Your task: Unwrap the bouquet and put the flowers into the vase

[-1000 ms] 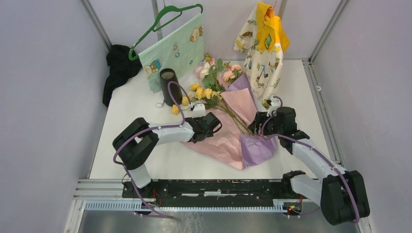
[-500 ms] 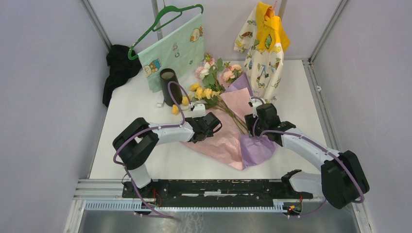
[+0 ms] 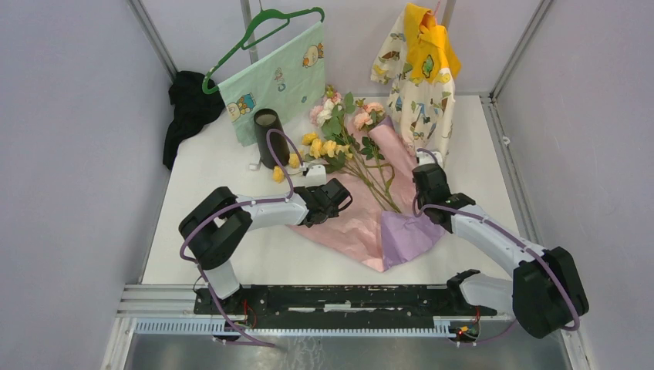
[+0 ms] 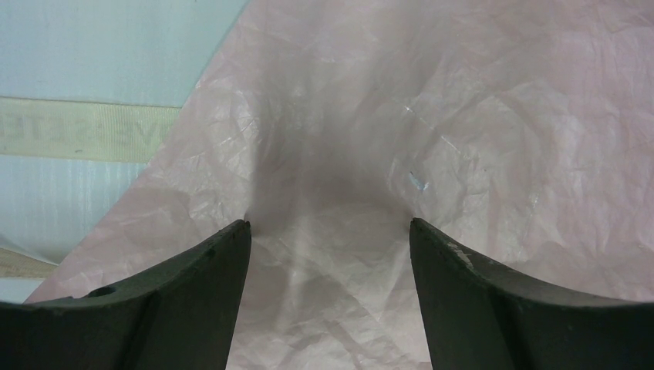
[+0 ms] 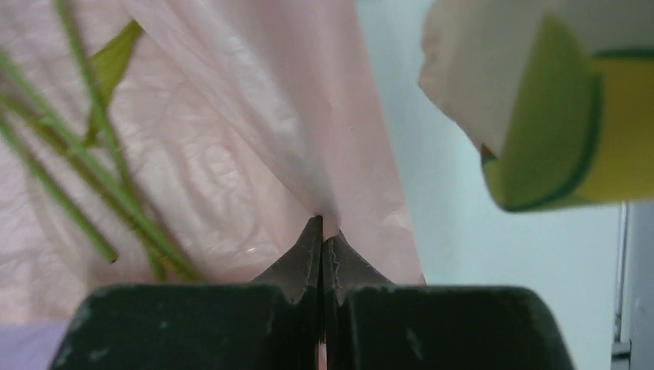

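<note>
Right hand: my right hand is closed flat, its fingertips pinching a raised fold of the pink paper at the sheet's right edge.
Left hand: my left hand stands wide open and holds nothing. It is low over the left part of the same sheet, and I cannot tell whether it touches.
Where the flowers are: the flowers lie loose on the opened pink sheet, between my hands. The blooms point to the back of the tabletop and the stems fan toward me.
Vase: the vase is black, a tall narrow cylinder, standing upright just left of the yellow roses.
Paper feel: it is thin, matte and finely crinkled. I judge it very light, quick to slide and easy to tear, so an edge pinch and a slow pull suit it.
Lilac paper: the lilac paper lies crumpled at the near end, over the pink.
Flower feel: the stems are thin and green, likely springy and light. I would grip where they cross, below the leaves.
Risk: the narrow vase looks easy to tip.
</note>
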You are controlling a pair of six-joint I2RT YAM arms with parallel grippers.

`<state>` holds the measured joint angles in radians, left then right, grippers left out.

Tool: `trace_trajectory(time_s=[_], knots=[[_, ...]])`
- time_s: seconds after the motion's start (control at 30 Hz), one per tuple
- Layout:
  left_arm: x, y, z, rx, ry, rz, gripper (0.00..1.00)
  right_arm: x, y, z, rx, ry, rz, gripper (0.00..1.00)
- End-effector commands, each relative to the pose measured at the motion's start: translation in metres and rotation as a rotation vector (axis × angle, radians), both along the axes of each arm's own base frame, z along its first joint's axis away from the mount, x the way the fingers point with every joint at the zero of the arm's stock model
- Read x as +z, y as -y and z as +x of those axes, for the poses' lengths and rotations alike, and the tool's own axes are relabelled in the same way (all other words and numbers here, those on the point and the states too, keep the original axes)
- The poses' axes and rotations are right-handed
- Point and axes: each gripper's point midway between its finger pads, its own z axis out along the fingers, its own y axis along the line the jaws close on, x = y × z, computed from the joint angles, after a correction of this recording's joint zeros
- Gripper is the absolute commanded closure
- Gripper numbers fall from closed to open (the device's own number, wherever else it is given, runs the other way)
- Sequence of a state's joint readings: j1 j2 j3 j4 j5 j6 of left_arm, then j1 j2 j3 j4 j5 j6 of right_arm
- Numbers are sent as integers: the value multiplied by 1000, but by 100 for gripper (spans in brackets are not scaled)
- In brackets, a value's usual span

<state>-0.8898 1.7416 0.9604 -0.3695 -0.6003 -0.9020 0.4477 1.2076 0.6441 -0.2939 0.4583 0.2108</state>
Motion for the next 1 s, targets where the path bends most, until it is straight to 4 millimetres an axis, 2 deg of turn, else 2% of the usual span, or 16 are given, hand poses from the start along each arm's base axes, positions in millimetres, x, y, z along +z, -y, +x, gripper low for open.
trace_trajectory(time_s=[0.0, 0.07, 0.2, 0.33, 0.4, 0.5, 0.6, 0.7, 0.83, 0.9, 0.97], knots=[[-12, -21, -11, 24, -43, 87, 19, 6, 54, -9, -253, 69, -19, 100], [-12, -21, -11, 24, -43, 87, 19, -3, 73, -18, -320, 53, -19, 100], [-11, -21, -11, 23, -40, 83, 19, -14, 96, -30, -383, 17, -62, 100], [-11, -22, -12, 25, -39, 83, 19, -24, 115, -40, -445, -24, -119, 76], [-11, -24, -12, 26, -37, 86, 19, -29, 126, -46, -480, -47, -131, 68], [-11, -25, -13, 28, -35, 88, 19, -30, 120, -40, -471, -41, -75, 60], [-13, -25, -13, 27, -39, 92, 19, -7, 111, -26, -452, 43, -2, 59], [-14, -25, -12, 30, -40, 96, 18, 29, 100, -10, -396, 157, 75, 59], [-13, -30, -10, 42, -39, 105, 18, 82, 85, 1, -319, 286, 153, 59], [-9, -33, -9, 53, -32, 109, 18, 106, 70, 6, -233, 342, 205, 59], [-4, -36, -7, 61, -18, 116, 18, 124, 44, 10, -97, 374, 273, 59]])
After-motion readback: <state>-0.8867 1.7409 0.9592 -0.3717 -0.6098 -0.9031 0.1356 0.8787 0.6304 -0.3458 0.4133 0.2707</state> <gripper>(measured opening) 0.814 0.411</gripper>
